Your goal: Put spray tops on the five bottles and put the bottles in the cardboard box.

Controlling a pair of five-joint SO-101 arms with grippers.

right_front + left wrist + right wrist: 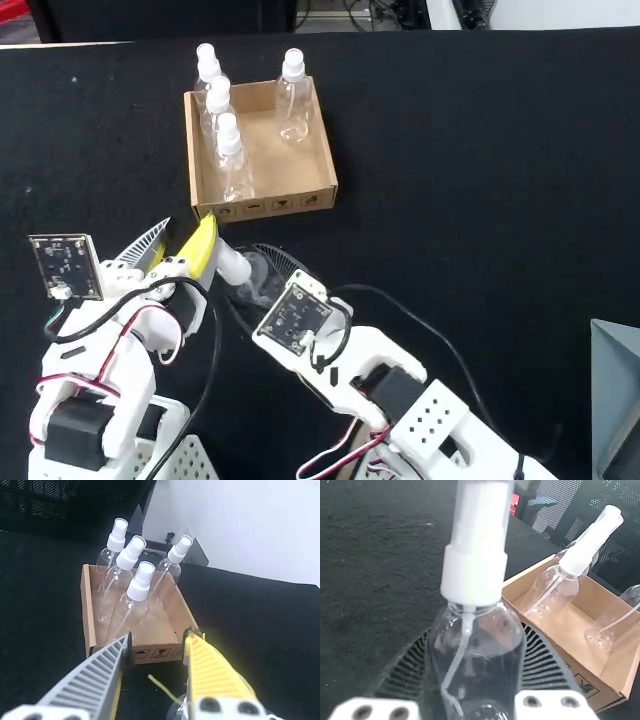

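A black cloth (480, 180) covers the whole table in front of me, flecked here and there with pale lint. Along its far left edge I see a thin pale strip (60, 43), and past the far edge, near the middle, a tangle of dark cables (370, 12). At the near right a grey slanted shape (615, 400) pokes in from the side; I cannot tell what it is. Beyond the table stand a plain white wall (240, 525) and some black mesh (45, 505), with a small red patch (514, 502) beside the mesh
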